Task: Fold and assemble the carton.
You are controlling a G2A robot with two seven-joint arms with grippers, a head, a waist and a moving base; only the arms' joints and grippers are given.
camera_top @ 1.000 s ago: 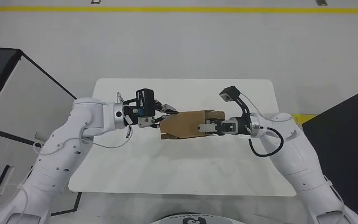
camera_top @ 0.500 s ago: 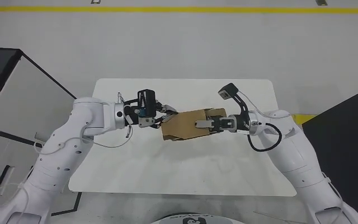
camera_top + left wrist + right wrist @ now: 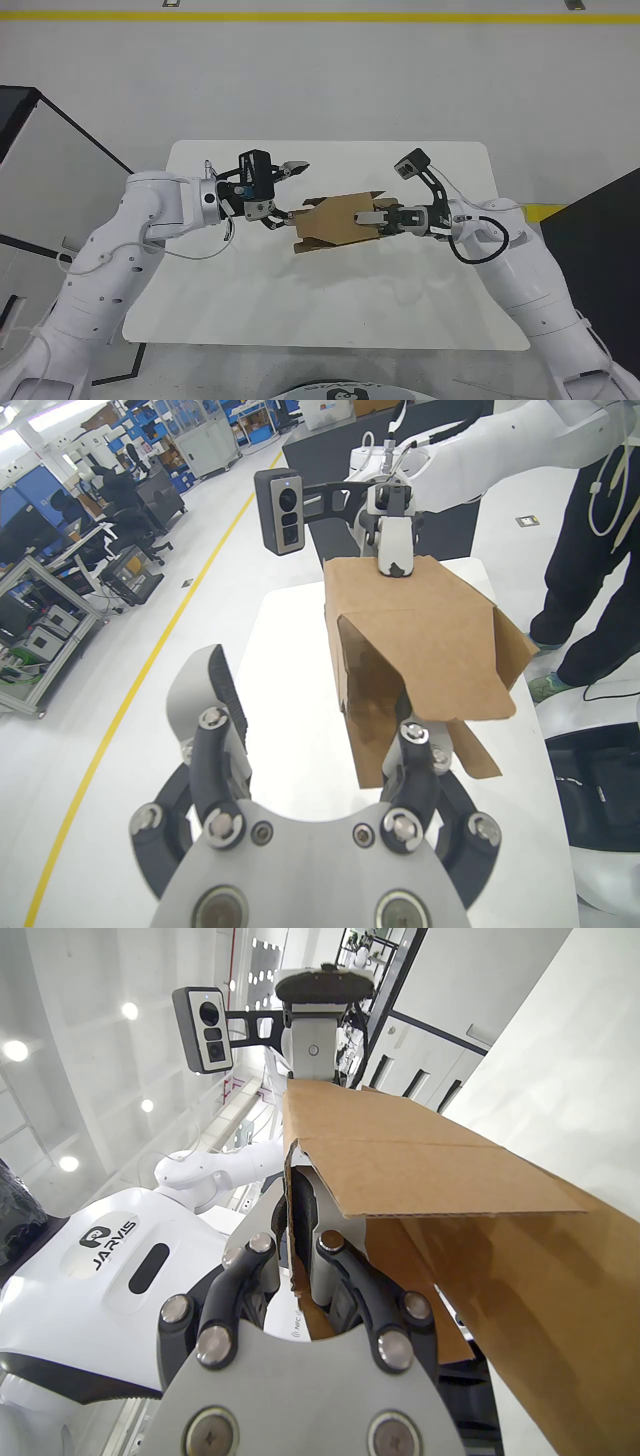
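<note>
A brown carton (image 3: pixel 335 225) hangs tilted above the middle of the white table (image 3: pixel 330 300), with flaps loose at both ends. My right gripper (image 3: pixel 368 217) is shut on the wall at its right end; in the right wrist view the fingers (image 3: pixel 327 1258) pinch the cardboard edge of the carton (image 3: pixel 425 1168). My left gripper (image 3: pixel 295 190) is open wide at the carton's left end. In the left wrist view one finger (image 3: pixel 220 690) stands free, the other sits under a hanging flap of the carton (image 3: pixel 415 625). The right gripper's finger (image 3: pixel 395 550) presses on the far end.
A black-framed panel (image 3: pixel 40 150) stands left of the table and a dark panel (image 3: pixel 600 230) to the right. A yellow line (image 3: pixel 320 16) crosses the floor behind. Bare tabletop lies in front of and behind the carton.
My left gripper has opened wide and turned at the carton's left end. The carton has tilted and shifted slightly right, still held by the right gripper.
</note>
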